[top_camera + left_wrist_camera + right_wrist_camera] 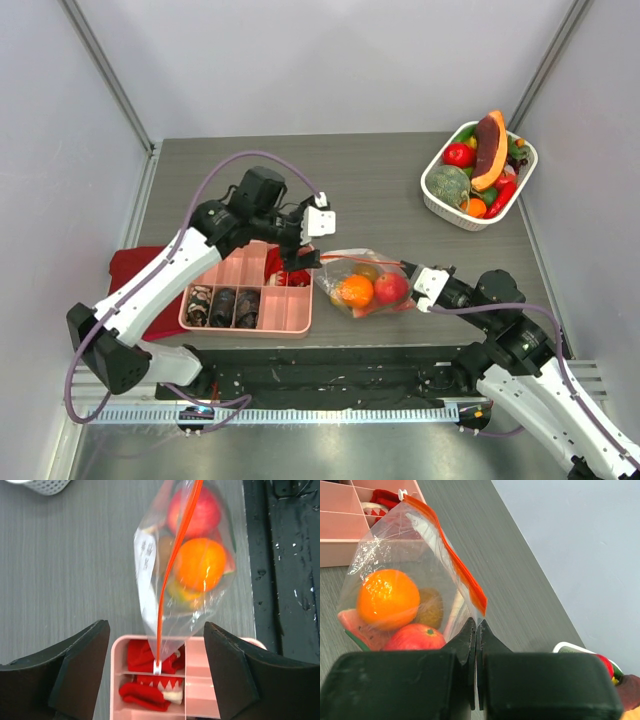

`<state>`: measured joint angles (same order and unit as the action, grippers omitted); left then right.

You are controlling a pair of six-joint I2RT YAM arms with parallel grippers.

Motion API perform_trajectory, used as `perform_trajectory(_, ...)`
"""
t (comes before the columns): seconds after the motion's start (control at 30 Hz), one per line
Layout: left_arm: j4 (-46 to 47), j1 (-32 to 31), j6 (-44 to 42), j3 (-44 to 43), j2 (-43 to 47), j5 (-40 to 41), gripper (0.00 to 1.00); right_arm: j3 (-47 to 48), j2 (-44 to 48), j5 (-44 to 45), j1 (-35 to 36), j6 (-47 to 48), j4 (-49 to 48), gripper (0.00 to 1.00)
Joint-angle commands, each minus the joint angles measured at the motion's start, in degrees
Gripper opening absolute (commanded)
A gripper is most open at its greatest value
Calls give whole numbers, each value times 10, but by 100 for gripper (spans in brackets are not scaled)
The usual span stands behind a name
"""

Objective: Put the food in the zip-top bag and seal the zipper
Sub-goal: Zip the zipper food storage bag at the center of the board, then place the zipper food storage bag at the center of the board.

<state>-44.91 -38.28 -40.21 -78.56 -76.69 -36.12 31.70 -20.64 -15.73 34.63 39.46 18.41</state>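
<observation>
Zip-top bag (348, 268) w/ food (357, 291) is held up above desk (380, 190) at 3 o'clock of pink tray (297, 310) — prob. soft, slippery, bottom-heavy — right claw (476, 630) is pinching its corner at zipper (460, 570), left claw (156, 645) is hovering spread; best gripping that stiffer strip.

top: high overhead, wide | wrists: close-up | all share zip-top bag (365, 283)

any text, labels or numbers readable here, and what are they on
Nothing here can be read.
The zip-top bag has a white patch with tiny dark print: too small and blurred to read.
The pink tray and the white basket show no markings.
</observation>
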Motion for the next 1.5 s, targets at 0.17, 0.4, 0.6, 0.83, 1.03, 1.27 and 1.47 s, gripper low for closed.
perform_trajectory(0.17,76,-38,36,-11,-66,-25,75,30,7,-24,-1,4,-21,1)
perform_trajectory(0.4,108,-43,163,-16,-89,-76,39,25,9,-26,-2,-18,-22,1)
perform_trajectory(0.6,116,-43,229,-26,-97,-90,0,14,3,3,-2,-55,-48,2)
perform_trajectory(0.83,26,7,244,-225,-198,-63,0,61,-33,57,-2,-161,-39,78)
perform_trajectory(1.03,-2,15,238,-374,-291,18,0,132,-60,100,-21,-272,-52,100)
perform_trajectory(1.27,24,-25,211,-319,-300,65,0,172,-70,142,-27,-293,-50,100)
perform_trajectory(1.47,58,-108,217,-175,-267,86,0,162,-70,198,-37,-305,-32,100)
